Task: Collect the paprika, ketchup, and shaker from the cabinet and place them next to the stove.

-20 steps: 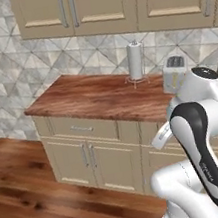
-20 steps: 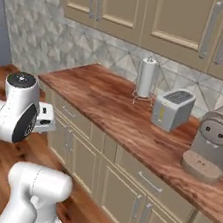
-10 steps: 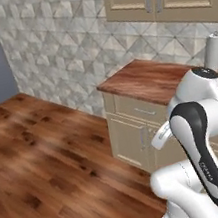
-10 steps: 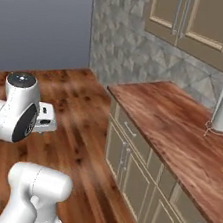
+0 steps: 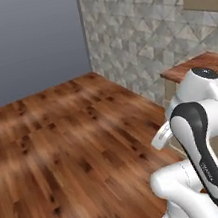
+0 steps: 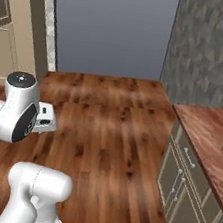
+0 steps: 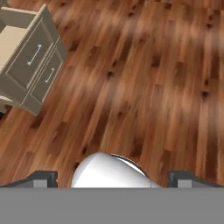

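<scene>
Wooden floor [image 5: 70, 138] is taking up most of both base views, so the base is judged to be travelling toward the cabinet rather than reaching for anything. The gripper [image 7: 111, 177] is pointing down at bare planks in the hand view, its two dark fingertips [image 7: 41, 177] standing wide apart with nothing between them. The paprika, the ketchup and the shaker cannot be located from here. A beige unit with bar handles [image 7: 30, 65] is lying at the upper left of the hand view; whether it is the cabinet cannot be told. Doing this step well probably means keeping the arm tucked over the base and the jaws released until the open shelves are squarely ahead. A counter corner [image 6: 205, 137] with its lower doors [image 6: 177, 189] is sitting close on the right, the tiled wall [image 5: 152, 27] behind it; open floor is lying ahead and to the left.
</scene>
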Robot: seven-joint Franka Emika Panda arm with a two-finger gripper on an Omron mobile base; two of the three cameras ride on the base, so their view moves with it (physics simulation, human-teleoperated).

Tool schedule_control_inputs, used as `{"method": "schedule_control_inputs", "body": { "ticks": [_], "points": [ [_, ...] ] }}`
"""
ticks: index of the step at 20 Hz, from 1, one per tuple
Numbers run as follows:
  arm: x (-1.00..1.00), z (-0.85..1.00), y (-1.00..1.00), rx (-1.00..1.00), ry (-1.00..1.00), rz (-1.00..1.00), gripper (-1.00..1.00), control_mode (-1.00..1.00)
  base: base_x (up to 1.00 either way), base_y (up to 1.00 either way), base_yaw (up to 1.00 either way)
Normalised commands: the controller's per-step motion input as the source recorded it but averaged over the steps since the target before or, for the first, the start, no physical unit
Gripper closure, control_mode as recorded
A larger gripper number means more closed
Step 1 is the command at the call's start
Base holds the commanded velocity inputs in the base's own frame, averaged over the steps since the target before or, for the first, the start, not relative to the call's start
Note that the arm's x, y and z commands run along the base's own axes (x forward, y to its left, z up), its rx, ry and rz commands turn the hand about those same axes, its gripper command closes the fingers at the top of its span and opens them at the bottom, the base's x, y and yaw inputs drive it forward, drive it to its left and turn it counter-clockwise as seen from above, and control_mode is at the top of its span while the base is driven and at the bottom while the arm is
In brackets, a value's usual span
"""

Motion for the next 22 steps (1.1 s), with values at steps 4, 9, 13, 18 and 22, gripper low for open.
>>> {"method": "schedule_control_inputs", "body": {
  "ticks": [4,9,13,18,22],
  "points": [
    [0.00,0.00,0.00,0.00,0.00,0.00,-1.00,1.00,0.46,0.35,0.49],
    [0.00,0.00,0.00,0.00,0.00,0.00,-1.00,1.00,0.76,0.16,0.43],
    [0.00,0.00,0.00,0.00,0.00,0.00,-1.00,1.00,0.96,0.01,0.40],
    [0.00,0.00,0.00,0.00,0.00,0.00,-1.00,1.00,0.96,0.00,0.39],
    [0.00,0.00,0.00,0.00,0.00,0.00,-1.00,1.00,0.93,0.00,0.40]
  ]
}}
